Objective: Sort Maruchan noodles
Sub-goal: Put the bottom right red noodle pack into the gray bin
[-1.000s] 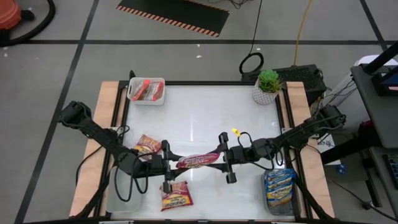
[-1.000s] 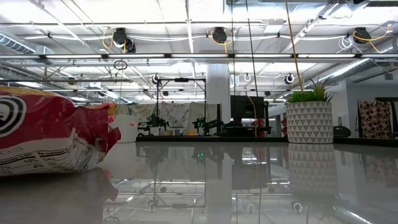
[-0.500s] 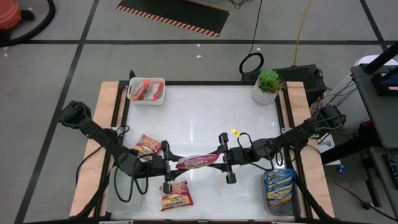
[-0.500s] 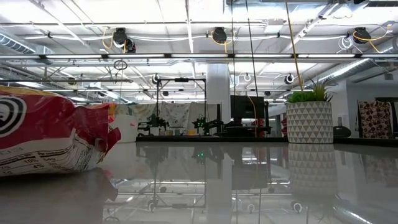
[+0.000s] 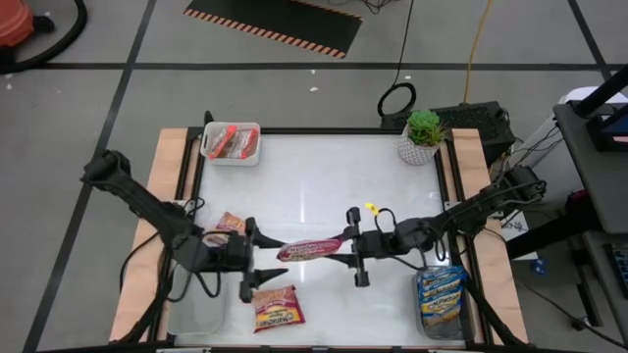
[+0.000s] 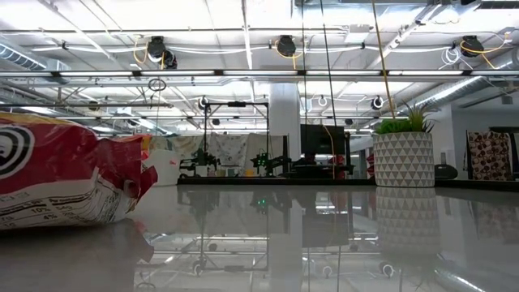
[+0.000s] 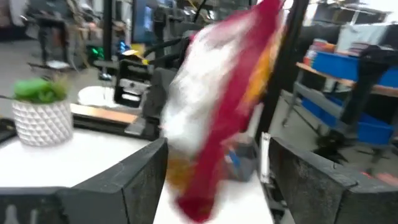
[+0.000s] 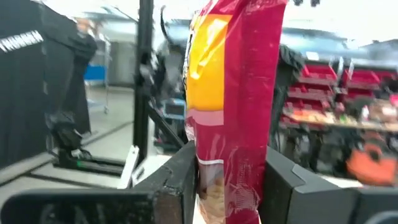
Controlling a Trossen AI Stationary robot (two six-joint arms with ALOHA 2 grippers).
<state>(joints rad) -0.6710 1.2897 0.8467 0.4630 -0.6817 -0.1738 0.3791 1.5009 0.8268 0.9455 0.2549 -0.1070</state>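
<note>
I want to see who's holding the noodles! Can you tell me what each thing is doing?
Red noodle packet: held above the table, between the two grippers.
Right gripper: shut on the red noodle packet.
Left gripper: open, just clear of the packet.
Packet at the front: lying flat.
Packet by the left arm: lying flat.
White bin: holds orange-red packets.
Clear bin: holds blue packets.
Potted plant: upright.

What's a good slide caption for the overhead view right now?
Mid-table handoff: right gripper holds a dark red noodle packet, left gripper open just beside it.
</note>
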